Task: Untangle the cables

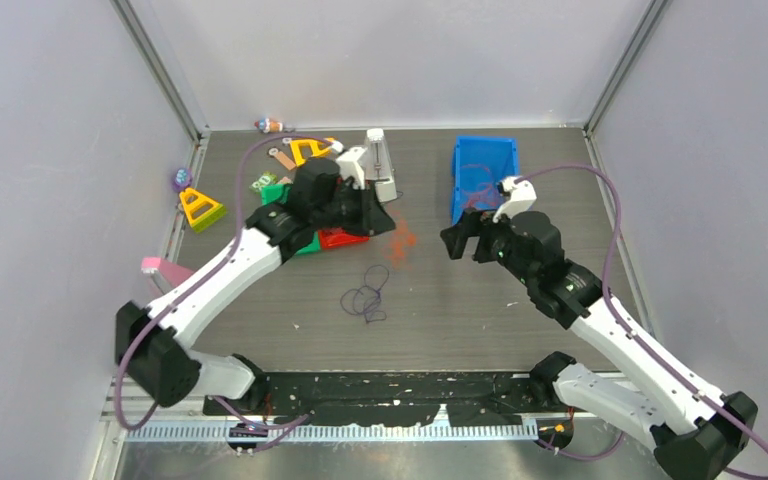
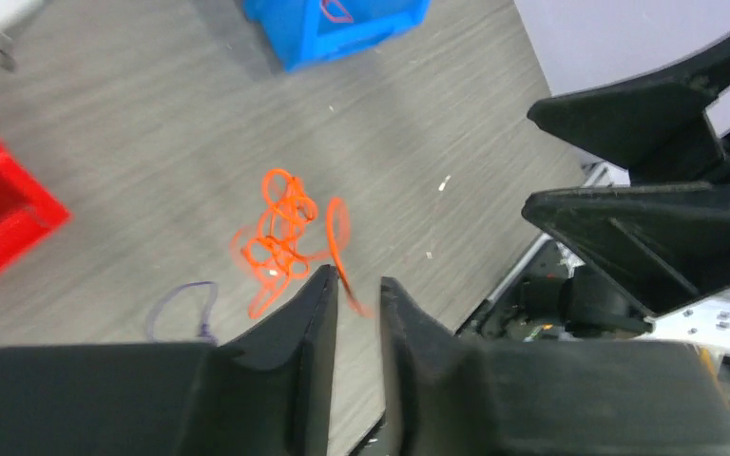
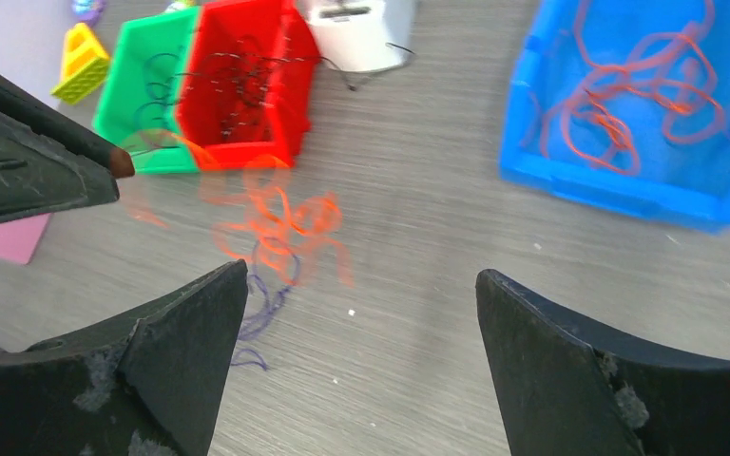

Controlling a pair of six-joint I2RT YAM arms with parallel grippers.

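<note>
From above, shows a small tangle of thin orange-red cable (image 1: pixel 401 243) hanging in the air above the grey wood-grain surface (image 1: pixel 480 310), just off the tip of the black left gripper (image 1: pixel 385 222) and to the left of the black right gripper (image 1: pixel 463 240). Nearer the arm bases, apart from that tangle, a loose clump of thin dark purple cable (image 1: pixel 365 298). Behind the right gripper, a blue plastic bin (image 1: pixel 460 170). Under the left gripper, a red plastic bin (image 1: pixel 342 238) beside a green plastic bin (image 1: pixel 276 192).

Through the left wrist camera, shows the left gripper clenched to a narrow slit, pinching one blurred strand of the orange-red cable. Rest of the tangle just beyond the fingertips, over the surface, lifted. Down to its left, a loop of the dark purple cable.

Through the right wrist camera, shows the right gripper released, fingers spread wide, nothing between them. Orange-red cable blurred, ahead and left of the gap, between this gripper and the red plastic bin, with dark purple cable trailing below it. In the red plastic bin, black wiry cables (image 3: pixel 242 76); in the blue plastic bin, more orange-red loops (image 3: pixel 627 104).
</note>
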